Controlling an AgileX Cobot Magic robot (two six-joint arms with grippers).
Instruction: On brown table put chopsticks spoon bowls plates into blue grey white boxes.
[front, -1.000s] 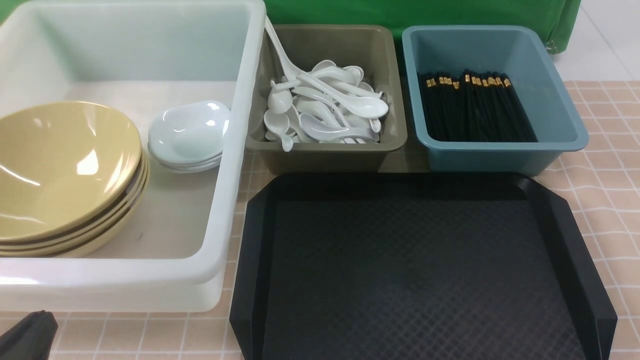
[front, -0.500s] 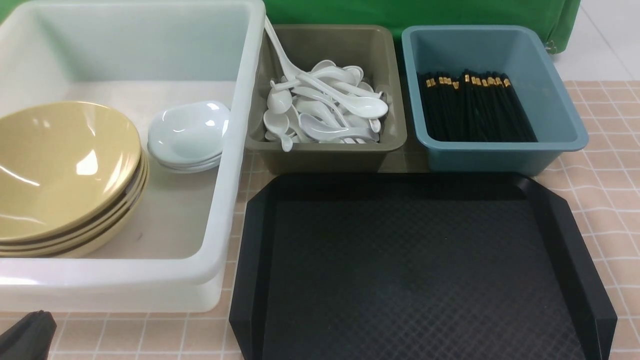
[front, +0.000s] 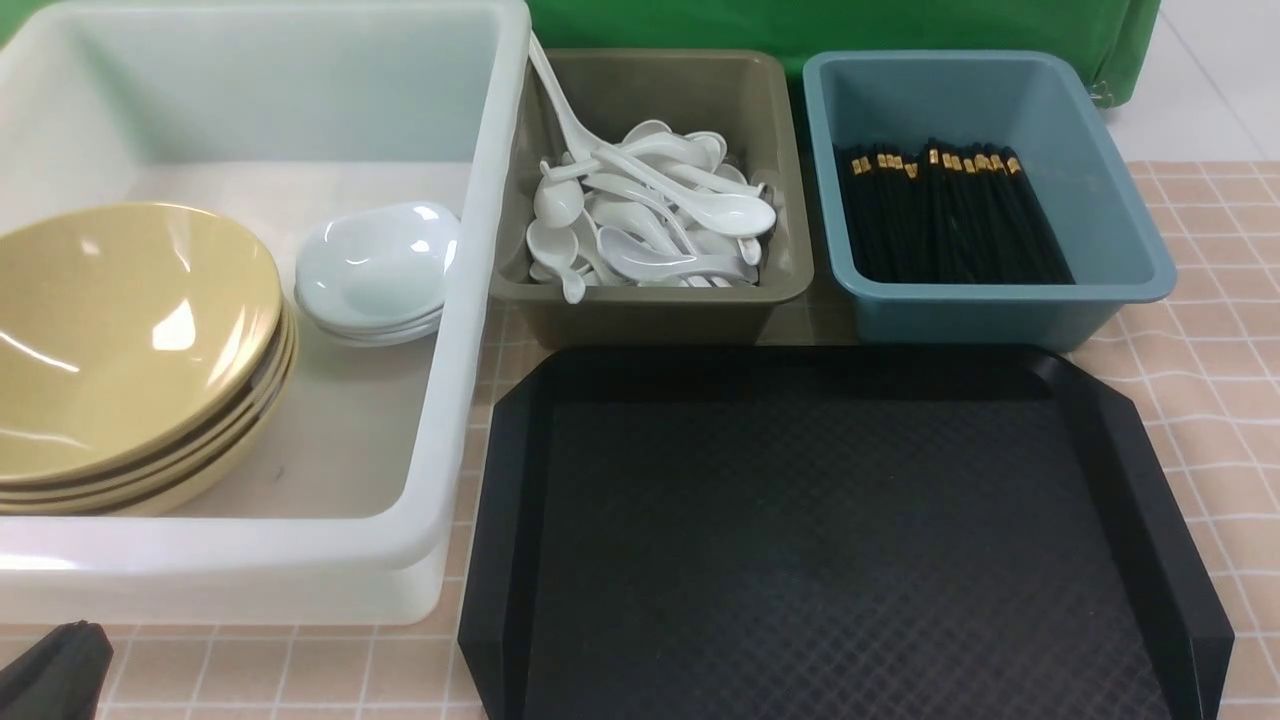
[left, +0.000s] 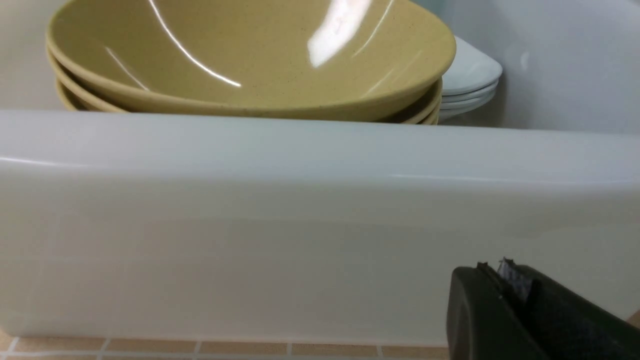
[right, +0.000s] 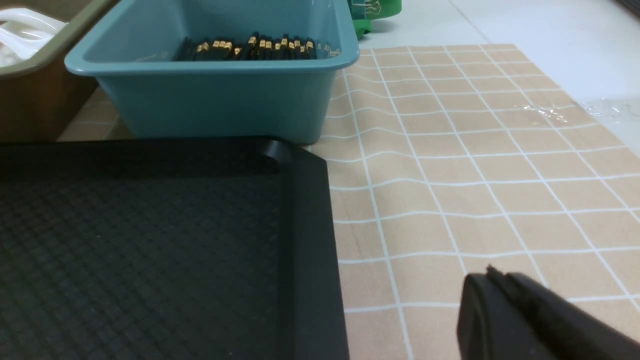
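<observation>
I see a black tray (front: 830, 540), empty, filling the lower centre-right of the front frame. A green cloth (front: 840, 25) runs along the top edge. White floor (front: 1200, 90) shows in the upper right corner.

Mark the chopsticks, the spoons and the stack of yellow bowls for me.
chopsticks (front: 945, 215), front view, middle of the black bundle in the blue box.
spoons (front: 650, 225), front view, middle of the white pile in the grey box.
yellow bowls (front: 120, 330), front view, inside of the top bowl.
</observation>
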